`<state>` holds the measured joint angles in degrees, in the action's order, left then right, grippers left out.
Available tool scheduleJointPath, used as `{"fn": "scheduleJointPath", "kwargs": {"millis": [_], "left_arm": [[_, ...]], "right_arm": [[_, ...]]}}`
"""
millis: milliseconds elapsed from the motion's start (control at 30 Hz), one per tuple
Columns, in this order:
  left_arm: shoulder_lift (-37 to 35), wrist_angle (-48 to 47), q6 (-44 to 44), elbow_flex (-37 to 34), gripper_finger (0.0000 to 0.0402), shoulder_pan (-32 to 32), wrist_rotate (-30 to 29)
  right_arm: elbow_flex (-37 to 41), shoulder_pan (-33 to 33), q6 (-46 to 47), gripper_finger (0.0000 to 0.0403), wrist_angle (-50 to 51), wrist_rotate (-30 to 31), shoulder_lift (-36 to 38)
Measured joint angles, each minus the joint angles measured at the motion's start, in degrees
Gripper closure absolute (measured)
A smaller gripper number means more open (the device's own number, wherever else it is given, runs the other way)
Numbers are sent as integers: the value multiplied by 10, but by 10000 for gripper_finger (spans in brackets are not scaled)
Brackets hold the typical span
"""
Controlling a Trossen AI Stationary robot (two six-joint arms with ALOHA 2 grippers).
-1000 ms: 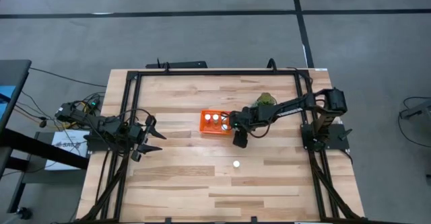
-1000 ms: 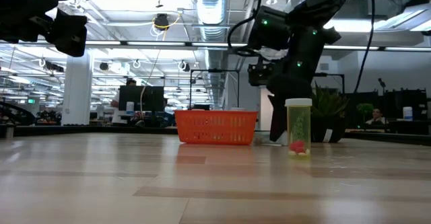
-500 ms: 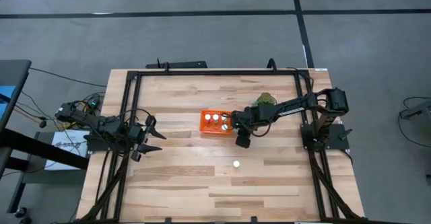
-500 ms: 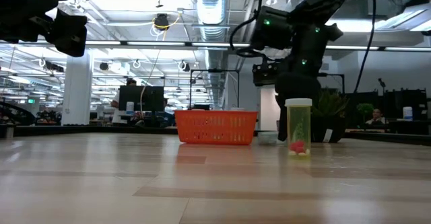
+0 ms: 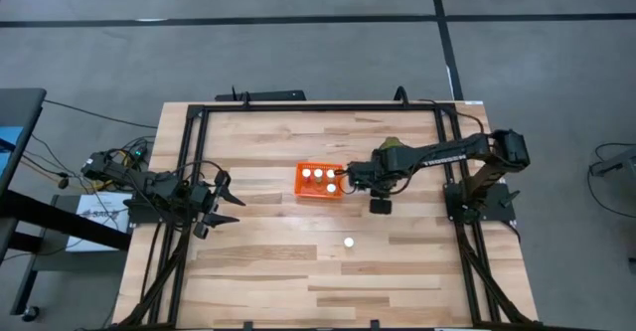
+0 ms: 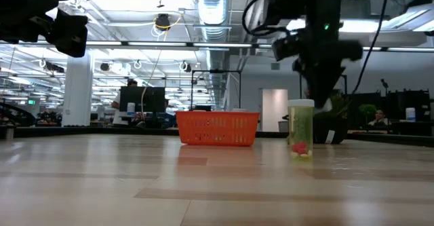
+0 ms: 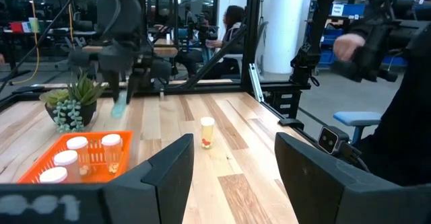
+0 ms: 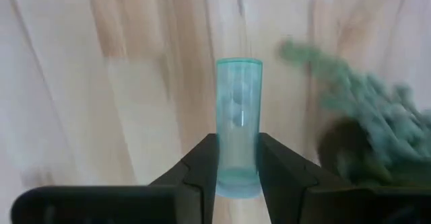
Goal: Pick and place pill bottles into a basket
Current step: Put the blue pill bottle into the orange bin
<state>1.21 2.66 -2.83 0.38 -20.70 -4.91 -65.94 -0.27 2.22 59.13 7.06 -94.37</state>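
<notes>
The orange basket (image 5: 319, 182) sits mid-table with several white-capped pill bottles standing in it; it also shows in the left wrist view (image 7: 71, 162). One pill bottle (image 5: 349, 241) with red pills stands alone on the table nearer the front edge (image 6: 301, 128). My right gripper (image 5: 381, 205) hangs above the table just right of the basket, shut on a pale teal pill bottle (image 8: 238, 126). My left gripper (image 5: 227, 203) waits open and empty at the table's left side. My right gripper pinches one end of the teal bottle (image 8: 237, 178) between its two fingers; the fingers hide which end it is. The fingers point down and lie along the bottle. The bottle hangs below them (image 7: 118, 109), clear of the table.
A small green potted plant (image 5: 392, 147) stands just beyond my right gripper, close to it in the right wrist view (image 8: 367, 133). A black frame (image 5: 318, 106) runs around the table. Bare wood lies along the table's near side.
My right gripper has risen from the tabletop beside the basket's right wall and gone toward the table's right edge. The teal bottle has come up with it, clear of the table.
</notes>
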Motion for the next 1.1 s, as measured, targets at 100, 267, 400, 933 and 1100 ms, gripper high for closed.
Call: {"fn": "scheduleJointPath", "kwargs": {"millis": [100,267,400,933,1100], "left_arm": [[0,0,0,0,204,0,0],[0,0,0,0,204,0,0],[0,0,0,0,204,0,0],[0,0,0,0,204,0,0],[0,1,0,0,204,0,0]], "right_arm": [[-35,13,-22,317,73,6,-6],[-98,36,-57,318,183,37,-41],[-161,57,-81,318,264,98,-78],[-295,137,-252,315,220,384,-113],[-297,152,-354,315,138,427,-114]]}}
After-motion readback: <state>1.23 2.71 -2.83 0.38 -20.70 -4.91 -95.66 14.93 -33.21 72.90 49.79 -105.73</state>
